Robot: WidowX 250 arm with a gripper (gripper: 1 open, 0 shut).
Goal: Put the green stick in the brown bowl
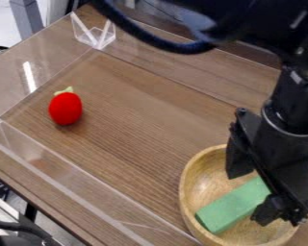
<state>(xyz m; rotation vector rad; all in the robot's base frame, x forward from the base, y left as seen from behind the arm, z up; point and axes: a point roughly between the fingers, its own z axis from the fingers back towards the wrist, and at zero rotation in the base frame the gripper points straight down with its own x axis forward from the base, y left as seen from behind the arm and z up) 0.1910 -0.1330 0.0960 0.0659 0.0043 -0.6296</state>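
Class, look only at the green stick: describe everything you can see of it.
The green stick is a flat, light-green rectangular bar with a plain matte look. It lies inside the brown bowl, slanting from lower left to upper right, resting on the bowl's wooden floor. Its right end is hidden behind the black gripper above it, whose fingers stand open and do not grip it.
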